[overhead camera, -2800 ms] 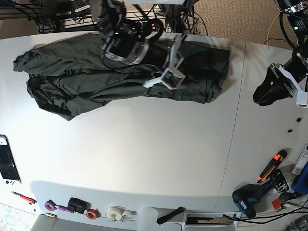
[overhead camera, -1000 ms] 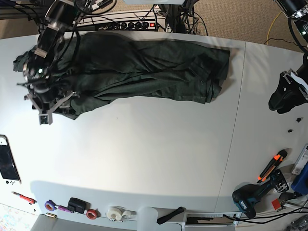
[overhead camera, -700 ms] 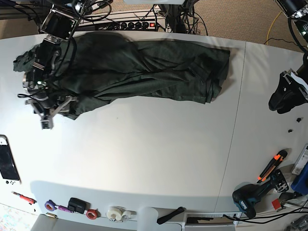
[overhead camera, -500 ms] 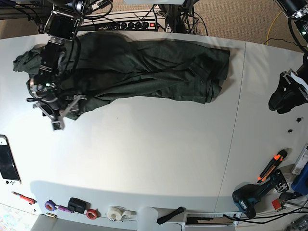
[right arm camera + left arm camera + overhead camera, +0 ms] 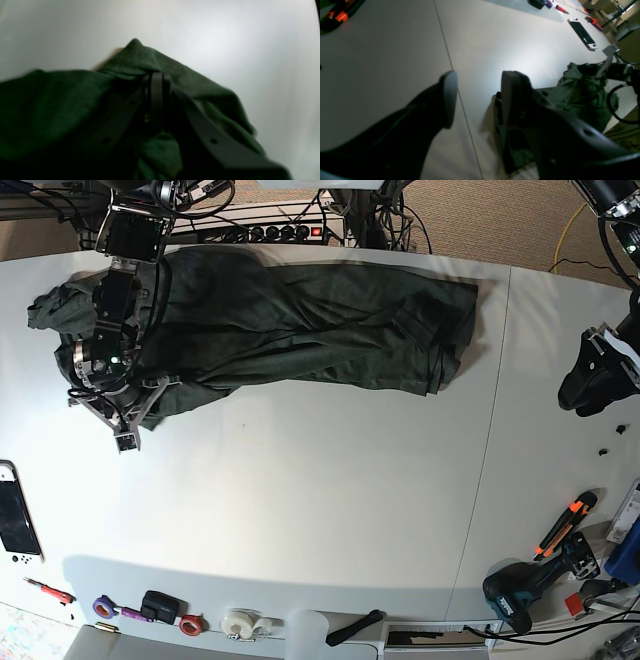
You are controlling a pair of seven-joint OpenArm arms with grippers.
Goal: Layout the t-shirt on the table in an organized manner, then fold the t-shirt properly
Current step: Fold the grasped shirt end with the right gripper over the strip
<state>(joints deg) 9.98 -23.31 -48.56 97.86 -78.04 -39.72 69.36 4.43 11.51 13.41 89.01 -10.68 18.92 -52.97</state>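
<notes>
Right end effector (image 5: pixel 156 82) clenched on the t-shirt (image 5: pixel 300 330); left end effector (image 5: pixel 476 97) released

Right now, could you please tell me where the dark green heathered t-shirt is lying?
In the base view the t-shirt is bunched along the white table's far edge, and the right gripper pinches its left end.

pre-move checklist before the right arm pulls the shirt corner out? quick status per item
1. Right gripper shut on the t-shirt fabric: ok.
2. Left gripper open, holding nothing, away from the shirt: ok.
3. Table bare in front of the shirt for spreading: ok.
4. Shirt laid flat: not ok, bunched and wrinkled.
5. Single layer pinched: cannot tell.
6. Handheld console at the table edge, apart from the shirt: ok.
</notes>
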